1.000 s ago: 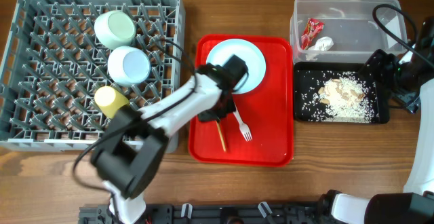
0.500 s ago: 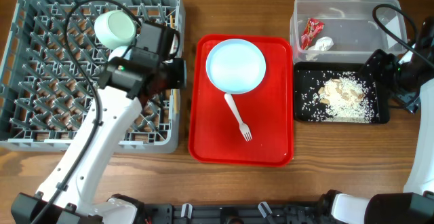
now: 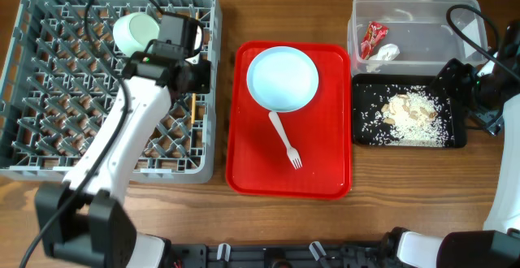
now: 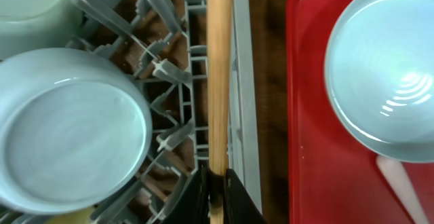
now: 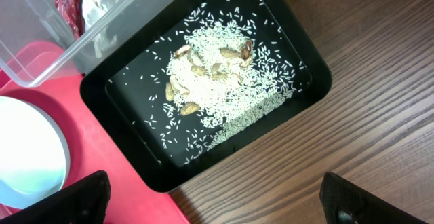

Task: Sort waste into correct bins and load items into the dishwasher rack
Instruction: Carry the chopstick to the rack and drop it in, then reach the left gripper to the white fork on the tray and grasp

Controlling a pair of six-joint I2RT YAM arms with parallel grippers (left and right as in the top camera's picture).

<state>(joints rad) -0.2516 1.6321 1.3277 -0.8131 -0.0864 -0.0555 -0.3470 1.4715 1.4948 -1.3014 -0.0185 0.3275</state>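
Observation:
My left gripper (image 4: 217,198) is shut on the thin wooden stick (image 4: 218,68) and holds it over the right wall of the grey dishwasher rack (image 3: 32,150). In the overhead view it is at the rack's right side (image 3: 195,83). The rack holds a pale-green bowl (image 3: 136,32) and a pale-blue bowl (image 4: 68,129). The yellow cup is hidden under my arm. The pale-blue plate (image 3: 282,77) and the white fork (image 3: 285,139) lie on the red tray (image 3: 325,179). My right gripper (image 5: 220,203) is open and empty over the table beside the black tray (image 5: 135,163).
The clear tub (image 3: 422,16) at the back right holds the red wrapper (image 3: 374,39) and the white tissue (image 3: 388,53). The black tray (image 3: 361,134) in front of it holds rice scraps (image 3: 414,114). Cables trail from both arms.
My left arm has swung from the red tray to the rack's right side, carrying the wooden stick off the tray. The right arm has not moved.

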